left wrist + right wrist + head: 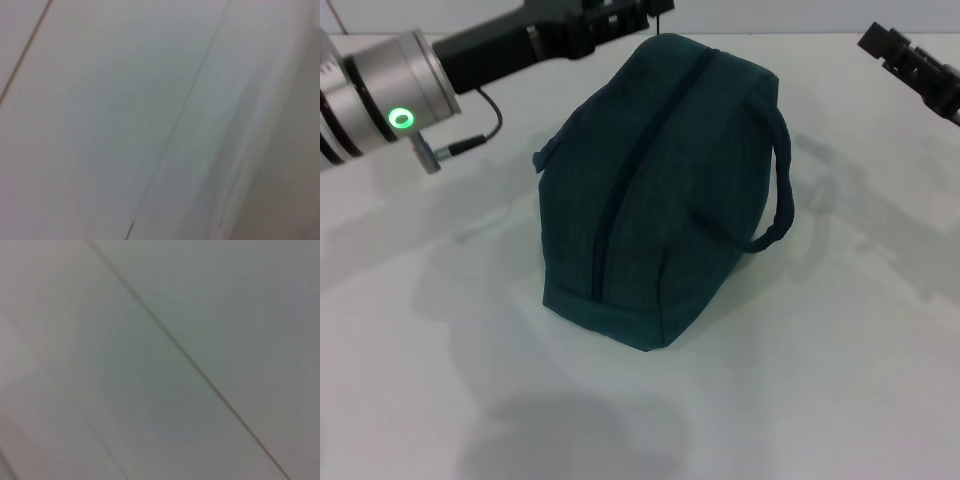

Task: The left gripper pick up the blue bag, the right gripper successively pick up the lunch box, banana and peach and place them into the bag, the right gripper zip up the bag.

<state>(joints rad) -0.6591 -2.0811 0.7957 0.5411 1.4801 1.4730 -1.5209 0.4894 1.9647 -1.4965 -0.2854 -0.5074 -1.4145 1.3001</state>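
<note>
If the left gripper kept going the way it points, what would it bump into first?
Probably nothing. The left gripper points along the table's far edge, just past the top of the bag. It looks close to the bag's far end, so a graze is possible; depth is unclear.

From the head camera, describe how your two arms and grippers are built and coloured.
The left arm has a silver cylindrical joint with a glowing green ring light, a small metal plug with a thin black cable, then a black forearm running to the black left gripper. Of the right gripper only a black, blocky, ridged part shows, at the picture's edge.
</note>
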